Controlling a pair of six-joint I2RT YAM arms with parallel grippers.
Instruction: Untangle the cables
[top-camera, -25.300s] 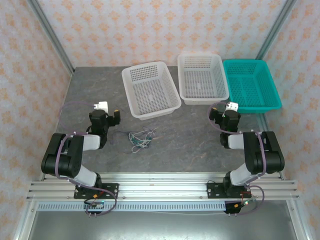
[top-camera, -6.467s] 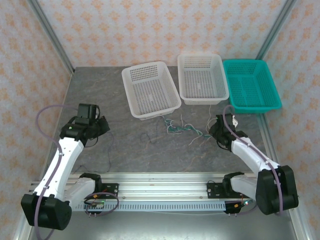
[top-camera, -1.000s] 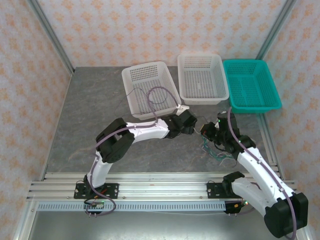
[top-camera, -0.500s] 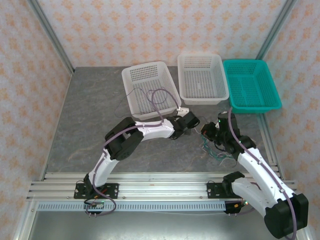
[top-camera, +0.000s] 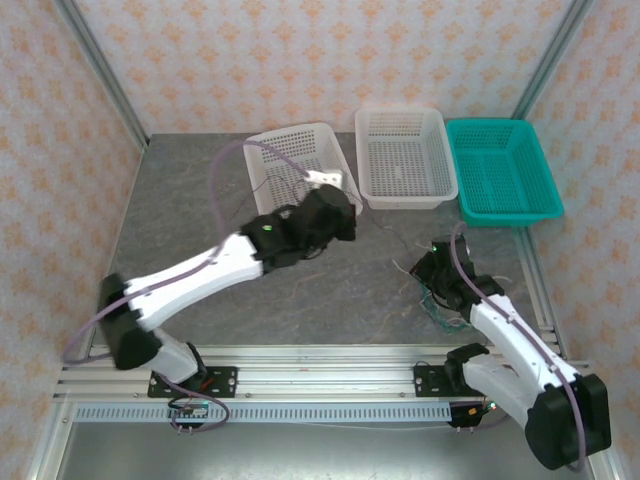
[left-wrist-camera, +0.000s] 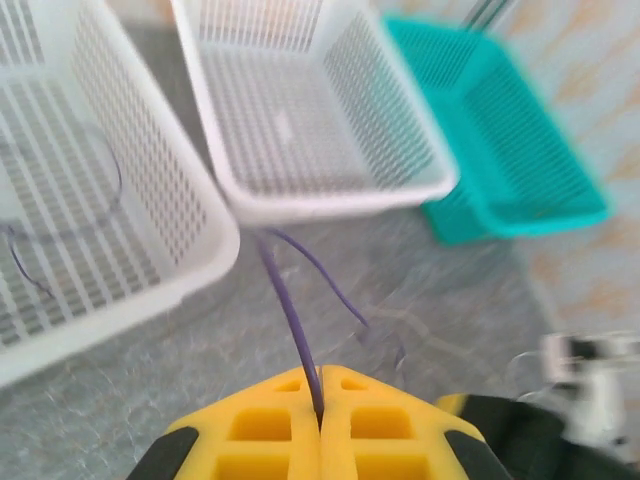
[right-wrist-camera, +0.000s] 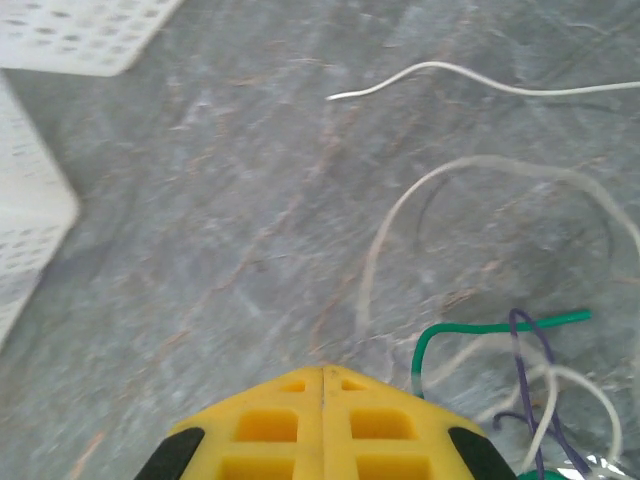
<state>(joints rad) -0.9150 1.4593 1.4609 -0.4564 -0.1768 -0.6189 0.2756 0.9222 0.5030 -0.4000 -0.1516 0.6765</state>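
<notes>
Cables (top-camera: 437, 303): most of the bunch lies on the desk (top-camera: 200, 200) at front right, just beside the right fingers (right-wrist-camera: 265, 425) and well apart from the baskets. Left fingers (left-wrist-camera: 265, 425) are clenched on the purple cable (left-wrist-camera: 290, 310), pinched right at the seam of the pads. From there it runs away across the desk toward the gap between the left white basket (left-wrist-camera: 150, 290) and the middle white basket (left-wrist-camera: 330, 205), then curves back down. The teal basket (left-wrist-camera: 520, 215) sits beyond those. Right fingers are clenched too, pads meeting, nothing visible between them. Can't tell if they pin anything underneath. Just right of those pads the green cable (right-wrist-camera: 470, 328), the white cable (right-wrist-camera: 480, 82) with its loops and a purple strand (right-wrist-camera: 525, 365) cross over each other, so that part reads as knotted. There is a thin dark loop inside the left white basket, cable or shadow, can't tell. My read: early-to-mid. One strand is gripped for pulling free. Left to do: separate green, white and purple, and no cable is confirmed sorted into any basket.
</notes>
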